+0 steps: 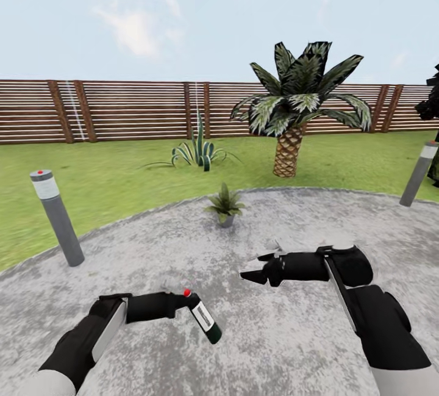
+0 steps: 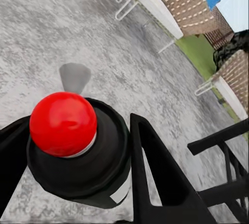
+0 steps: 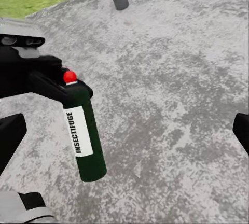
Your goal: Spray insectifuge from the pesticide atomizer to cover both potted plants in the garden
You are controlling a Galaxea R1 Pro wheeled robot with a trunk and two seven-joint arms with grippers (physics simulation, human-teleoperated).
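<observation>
Pesticide atomizer, one bottle, sits clamped in the left gripper. Right gripper hangs open, empty. One potted plant stands beyond, between two grey posts.

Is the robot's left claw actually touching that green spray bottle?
Touching. In the left wrist view, black fingers press both sides of the pesticide atomizer; the head view shows the left gripper holding it aloft.

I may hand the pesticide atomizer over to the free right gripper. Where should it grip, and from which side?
Probably the labelled mid-body of the pesticide atomizer, approached from the robot's right. The left gripper already clamps its neck under the red tip, so the slanted body hangs free below, facing the right gripper.
</observation>
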